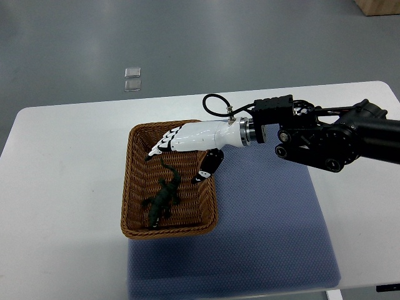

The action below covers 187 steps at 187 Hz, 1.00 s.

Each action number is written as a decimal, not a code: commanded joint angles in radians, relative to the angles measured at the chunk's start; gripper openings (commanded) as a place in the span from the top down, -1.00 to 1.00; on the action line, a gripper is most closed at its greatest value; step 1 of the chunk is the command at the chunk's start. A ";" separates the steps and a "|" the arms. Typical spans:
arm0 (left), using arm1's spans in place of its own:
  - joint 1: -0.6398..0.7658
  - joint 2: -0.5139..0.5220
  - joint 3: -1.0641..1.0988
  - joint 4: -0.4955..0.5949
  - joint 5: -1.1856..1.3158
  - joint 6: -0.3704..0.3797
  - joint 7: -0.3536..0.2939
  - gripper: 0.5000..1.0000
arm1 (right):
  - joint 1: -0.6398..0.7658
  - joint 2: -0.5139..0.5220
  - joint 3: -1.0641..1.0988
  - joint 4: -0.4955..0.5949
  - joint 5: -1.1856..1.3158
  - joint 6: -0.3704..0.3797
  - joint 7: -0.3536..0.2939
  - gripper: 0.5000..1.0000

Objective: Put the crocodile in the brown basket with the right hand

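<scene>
**Crocodile lies in the basket, hand empty above it**

Nearest the robot, a blue mat (269,225) covers the right part of the white table (56,187). The brown basket (169,232) sits at the mat's left edge, partly on it. The green crocodile (164,197) lies flat on the basket's floor, in the near half, with its tail pointing toward the far side.

Beyond the crocodile, the right hand (187,142) reaches over the far half of the basket. Its fingers (161,145) are stretched out and hold nothing. The thumb (209,165) hangs down by the basket's right rim. The black arm (325,140) enters from the right edge.

Past the table, two small clear squares (132,79) lie on the grey floor (250,44).
</scene>
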 commanded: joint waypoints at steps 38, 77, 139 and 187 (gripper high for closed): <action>0.000 0.000 0.000 0.000 0.000 0.000 0.000 -1.00 | -0.013 -0.033 0.060 -0.045 0.021 -0.025 -0.008 -0.69; 0.000 0.000 0.000 0.000 0.000 0.000 0.001 -1.00 | -0.125 -0.038 0.285 -0.136 0.041 0.015 -0.048 -0.69; 0.000 0.000 0.000 0.000 0.000 0.000 0.001 -1.00 | -0.251 -0.078 0.503 -0.267 0.533 0.112 -0.172 -0.69; 0.000 0.000 0.000 0.000 0.000 0.000 0.001 -1.00 | -0.329 -0.133 0.521 -0.288 1.047 0.109 -0.230 -0.69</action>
